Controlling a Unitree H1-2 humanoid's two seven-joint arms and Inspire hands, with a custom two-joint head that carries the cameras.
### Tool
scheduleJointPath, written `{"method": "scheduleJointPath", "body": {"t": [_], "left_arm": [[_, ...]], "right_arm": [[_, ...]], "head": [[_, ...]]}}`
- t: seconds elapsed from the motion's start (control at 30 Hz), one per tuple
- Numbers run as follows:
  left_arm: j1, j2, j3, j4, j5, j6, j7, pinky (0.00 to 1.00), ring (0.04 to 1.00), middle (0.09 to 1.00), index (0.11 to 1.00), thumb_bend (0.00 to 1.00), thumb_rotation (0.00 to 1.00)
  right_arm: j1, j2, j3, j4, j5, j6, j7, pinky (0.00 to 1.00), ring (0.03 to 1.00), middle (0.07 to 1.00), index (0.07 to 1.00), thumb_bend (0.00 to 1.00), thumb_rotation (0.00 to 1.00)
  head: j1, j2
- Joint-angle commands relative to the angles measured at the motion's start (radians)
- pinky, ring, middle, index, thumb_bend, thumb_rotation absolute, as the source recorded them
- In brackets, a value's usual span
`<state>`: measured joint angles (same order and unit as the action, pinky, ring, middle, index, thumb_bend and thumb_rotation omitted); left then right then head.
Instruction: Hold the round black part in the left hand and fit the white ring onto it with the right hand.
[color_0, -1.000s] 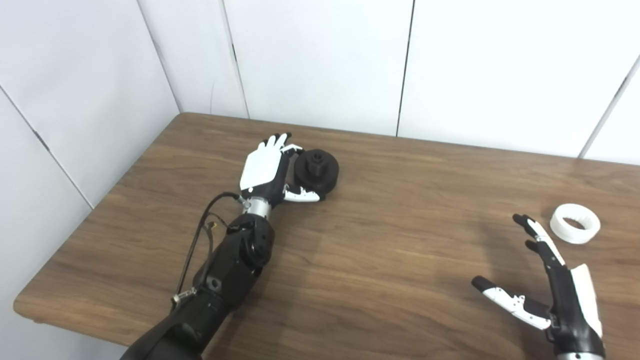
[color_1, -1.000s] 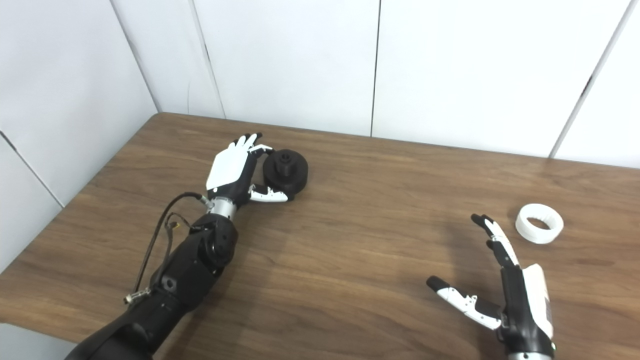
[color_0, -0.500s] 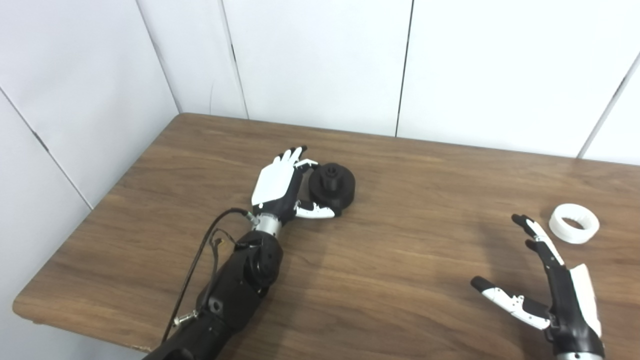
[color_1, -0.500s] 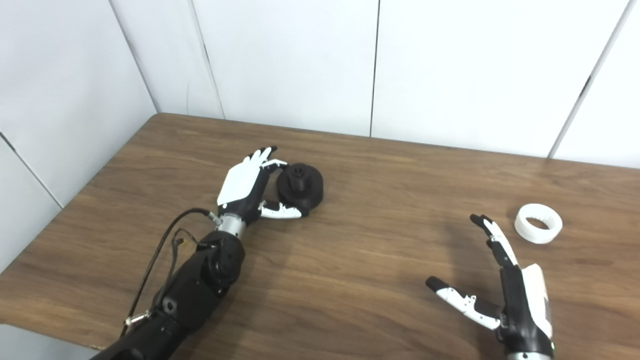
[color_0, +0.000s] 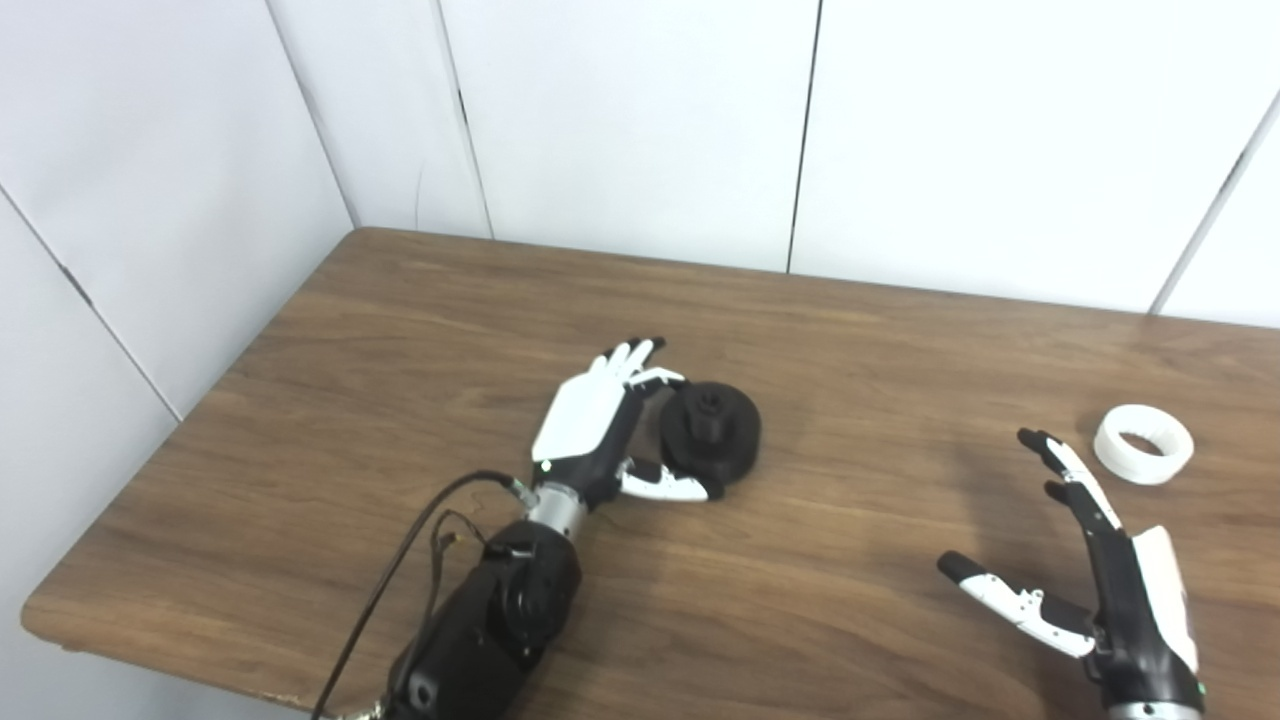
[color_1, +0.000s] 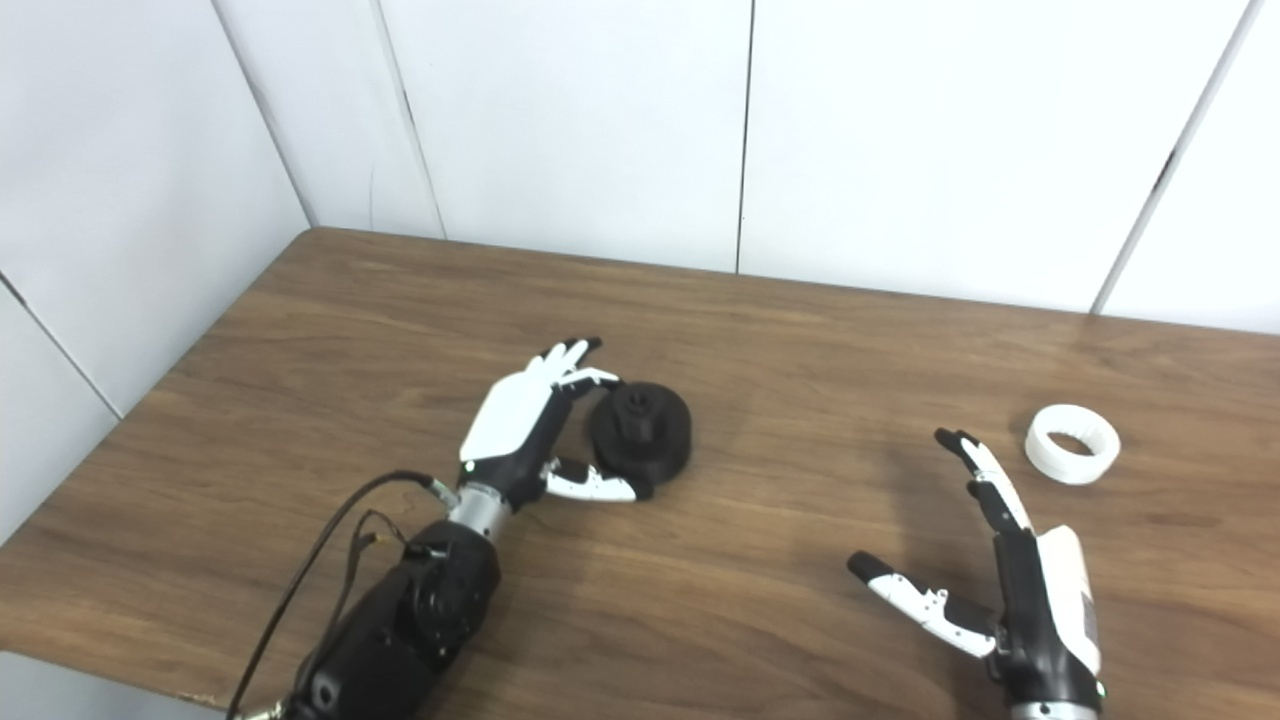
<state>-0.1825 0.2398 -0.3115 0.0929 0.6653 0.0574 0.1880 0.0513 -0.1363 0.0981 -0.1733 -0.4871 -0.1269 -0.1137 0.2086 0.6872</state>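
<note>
In the left eye view, your left hand (color_0: 590, 425) is cupped around the round black part (color_0: 711, 435), thumb under its near edge and fingers against its far left rim. The part looks to be resting on the worktop (color_0: 400, 330) or barely off it; you cannot tell which. The hold looks loose, so the part could roll or slip free if you lift quickly.

In the right eye view, your right hand (color_1: 1010, 590) is spread wide, fingers apart, holding nothing. The white ring (color_1: 1072, 444) lies flat on the worktop, apart from the fingertips, beyond and to the right. Reach carelessly and those extended fingertips may nudge the ring farther off instead of closing on it. A thick ring lying flat gives a fair edge to pinch, but a shallow grip could let it tip.
</note>
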Motion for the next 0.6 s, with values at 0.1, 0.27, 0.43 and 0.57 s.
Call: {"method": "scheduleJointPath", "body": {"t": [0.1,0.27,0.43,0.57], "left_arm": [[0.049,-0.007,-0.020,-0.106,0.021,0.008,-0.059,1.00,1.000,0.982,0.624,0.91,0.37],[0.094,-0.016,-0.032,-0.206,0.035,0.019,-0.118,1.00,1.000,0.983,0.628,0.91,0.39],[0.138,-0.030,-0.040,-0.262,0.043,0.001,-0.146,1.00,1.000,0.981,0.623,0.91,0.38],[0.174,-0.038,-0.054,-0.303,0.046,-0.003,-0.184,1.00,1.000,0.981,0.624,0.91,0.37]], "right_arm": [[0.006,0.014,0.002,-0.025,0.003,0.006,0.001,0.86,0.917,0.924,0.874,0.81,0.42],[0.002,0.021,0.007,-0.030,0.001,0.017,0.002,0.86,0.918,0.923,0.873,0.81,0.42],[-0.001,0.029,0.012,-0.043,0.003,0.034,0.009,0.86,0.918,0.925,0.875,0.81,0.41],[-0.004,0.034,0.018,-0.052,-0.004,0.045,0.011,0.85,0.912,0.923,0.874,0.81,0.40]], "head": [[-0.006,0.006],[-0.022,0.011],[-0.050,0.021],[-0.068,0.028]]}}
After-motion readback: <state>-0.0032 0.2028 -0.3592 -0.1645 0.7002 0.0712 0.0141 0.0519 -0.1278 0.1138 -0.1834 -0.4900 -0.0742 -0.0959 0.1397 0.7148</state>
